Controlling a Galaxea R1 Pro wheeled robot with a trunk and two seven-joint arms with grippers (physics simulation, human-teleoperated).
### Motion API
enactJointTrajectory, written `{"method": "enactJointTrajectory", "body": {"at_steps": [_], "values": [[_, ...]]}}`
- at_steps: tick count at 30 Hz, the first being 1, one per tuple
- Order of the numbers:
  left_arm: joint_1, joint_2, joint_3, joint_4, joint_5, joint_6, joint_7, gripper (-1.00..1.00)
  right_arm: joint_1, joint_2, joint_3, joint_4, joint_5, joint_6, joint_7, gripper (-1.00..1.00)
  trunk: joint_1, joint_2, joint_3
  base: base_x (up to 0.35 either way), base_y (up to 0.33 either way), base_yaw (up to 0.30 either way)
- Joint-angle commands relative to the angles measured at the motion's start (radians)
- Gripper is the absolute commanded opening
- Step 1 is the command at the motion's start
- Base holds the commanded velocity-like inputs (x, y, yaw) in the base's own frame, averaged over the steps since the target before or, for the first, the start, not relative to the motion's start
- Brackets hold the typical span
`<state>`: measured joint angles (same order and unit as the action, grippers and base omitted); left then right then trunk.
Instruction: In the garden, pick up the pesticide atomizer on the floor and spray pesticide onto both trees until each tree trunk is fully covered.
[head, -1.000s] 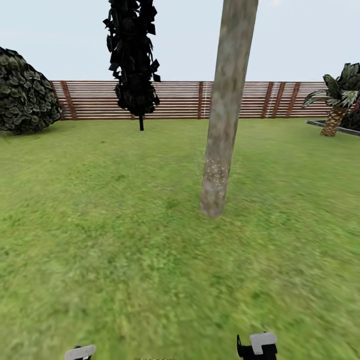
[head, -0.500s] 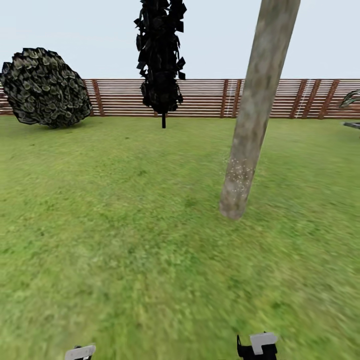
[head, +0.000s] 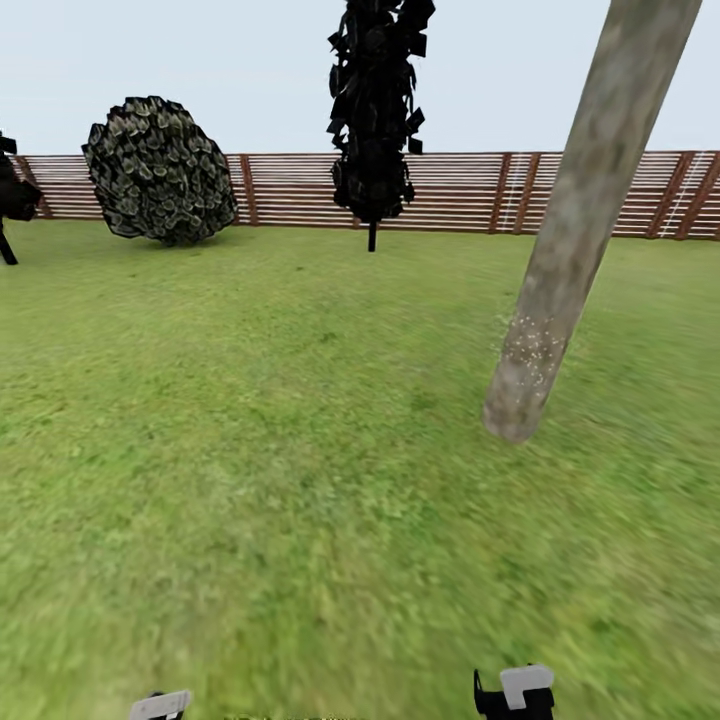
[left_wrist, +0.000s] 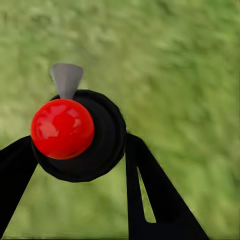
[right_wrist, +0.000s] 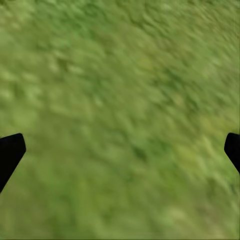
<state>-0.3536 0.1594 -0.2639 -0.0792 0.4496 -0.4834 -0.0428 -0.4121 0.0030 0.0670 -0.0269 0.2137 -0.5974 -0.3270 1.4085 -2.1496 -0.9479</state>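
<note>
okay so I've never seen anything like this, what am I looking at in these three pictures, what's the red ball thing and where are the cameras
It is a simulated two-armed wheeled robot on a lawn. The big picture comes from its head camera: a tree trunk speckled with spray near its base, a round shrub, a dark conifer and a slatted wooden fence. The other two come from cameras on its wrists, looking along the fingers. The left gripper holds the pesticide atomizer, seen from above; the red ball is its top. The right gripper is open over grass.

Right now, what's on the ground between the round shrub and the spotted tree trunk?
Bare lawn in the head view; the dark conifer stands farther back by the fence, between round shrub and tree trunk.
</note>
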Motion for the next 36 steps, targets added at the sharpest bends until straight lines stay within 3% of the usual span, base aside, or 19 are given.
{"method": "enactJointTrajectory", "body": {"at_steps": [1, 36], "values": [[-0.001, 0.0, -0.006, 0.001, 0.011, -0.003, -0.005, -1.0, -0.001, 0.0, 0.007, 0.001, 0.006, 0.001, -0.01, 1.0, 0.0, 0.0, -0.002, 0.0, 0.0, 0.251], [-0.001, 0.0, -0.006, 0.001, 0.012, -0.001, -0.005, -1.0, -0.001, 0.001, 0.007, 0.001, 0.007, 0.001, -0.01, 1.0, 0.0, 0.0, -0.035, 0.0, 0.0, 0.249]]}}
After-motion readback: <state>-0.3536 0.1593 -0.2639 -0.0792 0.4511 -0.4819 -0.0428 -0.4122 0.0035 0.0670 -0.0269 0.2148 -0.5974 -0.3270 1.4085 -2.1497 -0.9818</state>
